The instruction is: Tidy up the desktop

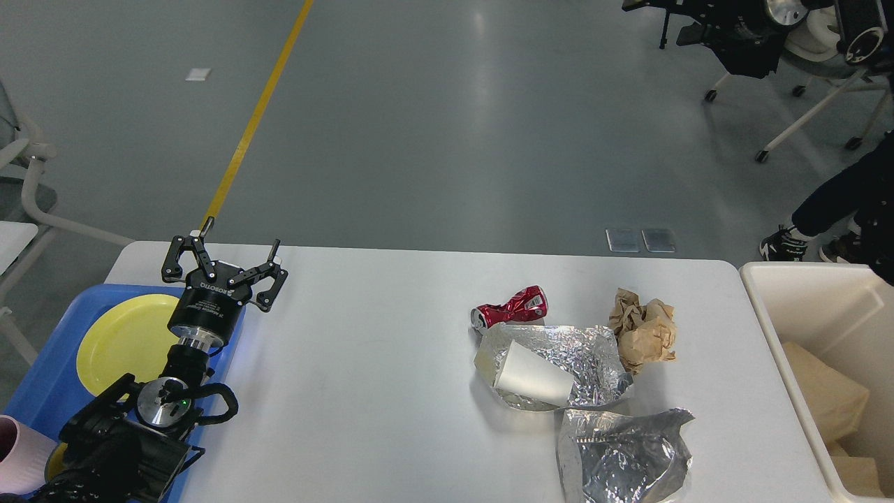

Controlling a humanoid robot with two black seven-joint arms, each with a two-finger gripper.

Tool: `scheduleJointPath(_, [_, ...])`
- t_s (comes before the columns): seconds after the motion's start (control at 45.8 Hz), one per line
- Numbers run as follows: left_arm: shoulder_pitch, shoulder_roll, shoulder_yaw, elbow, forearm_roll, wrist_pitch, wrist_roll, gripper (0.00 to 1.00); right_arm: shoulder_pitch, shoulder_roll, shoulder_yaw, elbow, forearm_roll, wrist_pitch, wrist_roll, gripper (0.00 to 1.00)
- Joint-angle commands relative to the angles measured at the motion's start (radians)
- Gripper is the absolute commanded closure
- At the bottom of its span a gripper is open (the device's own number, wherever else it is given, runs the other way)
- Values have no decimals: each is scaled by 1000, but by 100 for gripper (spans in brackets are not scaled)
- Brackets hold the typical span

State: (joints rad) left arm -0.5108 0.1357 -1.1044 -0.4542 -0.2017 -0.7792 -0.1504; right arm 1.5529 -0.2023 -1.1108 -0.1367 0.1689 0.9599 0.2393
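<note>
The white desktop (363,363) fills the lower view. On its right half lie a crushed red can (510,307), a crumpled brown paper ball (644,330), a white paper cup (529,374) on its side on a sheet of foil (594,353), and a second crumpled foil piece (621,454) near the front edge. My left gripper (239,237) is open and empty, raised over the desktop's far left corner, far from the litter. My right gripper is just in view at the top right.
A blue tray (42,381) at the left holds a yellow plate (122,342) and a pink cup (17,457). A cream-white bin (782,328) with brown paper inside stands at the right edge. Chairs and a person's legs are on the floor beyond.
</note>
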Motion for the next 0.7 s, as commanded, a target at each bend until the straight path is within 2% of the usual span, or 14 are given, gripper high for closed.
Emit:
scheduleJointPath(0.0, [0,1,0,0,1,0,-1,0,61,-48,5,173,0,0,-2,0])
scheduleJointPath(0.087, [0,-1,0,0,1,0,0,0,124,-106,5,360,-8,0,-3,0])
scheduleJointPath(0.197, [0,-1,0,0,1,0,0,0,234,-219,3,743,-126,0,-6,0])
scheduleJointPath(0.218, [0,-1,0,0,1,0,0,0,252,-238,3,828,-172,-27,-6,0])
scheduleJointPath(0.328, [0,-1,0,0,1,0,0,0,306,-315,8,1172,-393,-356,-6,0])
scheduleJointPath(0.35, [0,-1,0,0,1,0,0,0,308,-337,5,1274,-434,-465,-11,0])
scheduleJointPath(0.393, [0,-1,0,0,1,0,0,0,308,-342,-6,1328,-437,-521,-12,0])
scheduleJointPath(0.677, [0,-1,0,0,1,0,0,0,277,-338,-32,1526,-433,-685,-20,0])
